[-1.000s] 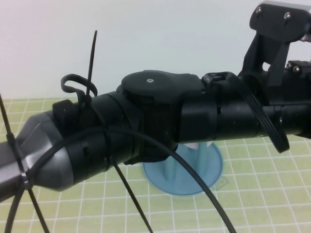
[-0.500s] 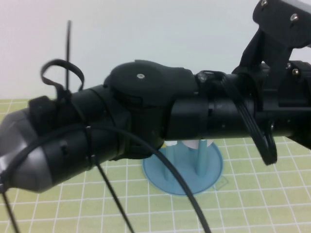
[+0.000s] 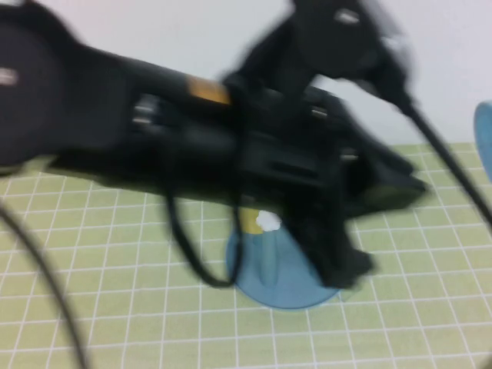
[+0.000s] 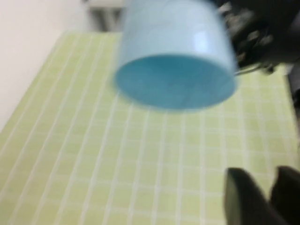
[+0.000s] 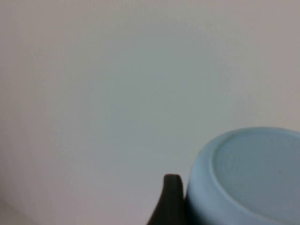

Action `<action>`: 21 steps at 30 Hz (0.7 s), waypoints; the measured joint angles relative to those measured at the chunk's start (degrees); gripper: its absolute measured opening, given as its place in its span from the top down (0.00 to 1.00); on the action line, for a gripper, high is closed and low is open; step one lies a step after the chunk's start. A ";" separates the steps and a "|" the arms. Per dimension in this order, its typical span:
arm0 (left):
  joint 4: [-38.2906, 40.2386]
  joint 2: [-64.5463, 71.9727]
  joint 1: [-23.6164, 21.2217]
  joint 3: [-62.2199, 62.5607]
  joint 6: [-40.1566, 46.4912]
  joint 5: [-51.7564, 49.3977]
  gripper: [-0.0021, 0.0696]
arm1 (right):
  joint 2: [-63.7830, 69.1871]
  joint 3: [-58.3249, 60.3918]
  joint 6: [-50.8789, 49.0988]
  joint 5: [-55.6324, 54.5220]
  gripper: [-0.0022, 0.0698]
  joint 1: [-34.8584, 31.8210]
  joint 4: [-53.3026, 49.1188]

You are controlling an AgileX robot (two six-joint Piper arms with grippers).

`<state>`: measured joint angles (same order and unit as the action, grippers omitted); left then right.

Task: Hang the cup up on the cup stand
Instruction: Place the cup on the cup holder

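Note:
The light blue cup [image 4: 174,61] is in the air, its mouth turned toward the left wrist camera; a sliver of it shows at the right edge of the high view [image 3: 485,138]. My right gripper [image 5: 243,201] is open at the cup, one finger [image 5: 171,192] pressed against its wall beside the flat base [image 5: 255,168]. The teal cup stand [image 3: 286,286] sits mid-table, a white flower cap [image 3: 267,221] showing on one peg. My left gripper [image 4: 267,197] is shut and holds nothing. It hangs high over the mat, apart from the cup, and in the high view its blurred arm [image 3: 231,146] crosses above the stand.
A green grid mat [image 3: 115,277] covers the table, with a white wall behind. Something yellow [image 3: 250,223] shows at the stand beside the white cap, mostly hidden by the left arm. A black cable [image 3: 446,165] trails on the right.
The left arm has swung fast across the high view and is blurred now, its gripper end over the stand. The cup's edge has appeared at the right edge.

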<state>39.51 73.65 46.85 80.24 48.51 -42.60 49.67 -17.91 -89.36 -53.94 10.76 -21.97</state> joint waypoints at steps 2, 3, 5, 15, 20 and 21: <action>-4.83 -2.61 -2.08 0.00 -4.28 -1.55 0.97 | 0.09 -0.12 0.24 0.57 0.13 0.00 -2.09; -7.60 -4.04 -2.99 0.00 -6.94 -2.15 0.97 | 0.24 -0.12 0.23 0.67 0.13 0.00 -3.34; -13.06 -6.61 -4.08 -0.22 -11.35 -3.43 0.97 | 0.91 -0.12 0.37 0.67 0.13 0.00 -7.73; -25.72 -26.54 -4.22 -16.83 -24.61 6.38 0.97 | 5.37 -3.13 3.69 2.25 0.13 0.00 -26.56; -38.91 -35.11 -4.22 -26.81 -34.24 7.09 0.97 | 10.02 -10.18 3.99 3.27 0.13 0.00 -42.63; -41.86 -36.48 -4.22 -28.47 -37.40 6.73 0.97 | 10.87 -11.50 3.99 3.37 0.13 0.00 -44.79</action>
<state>-2.35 37.17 42.64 51.76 11.10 -35.87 60.54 -29.41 -85.37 -50.58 10.76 -66.77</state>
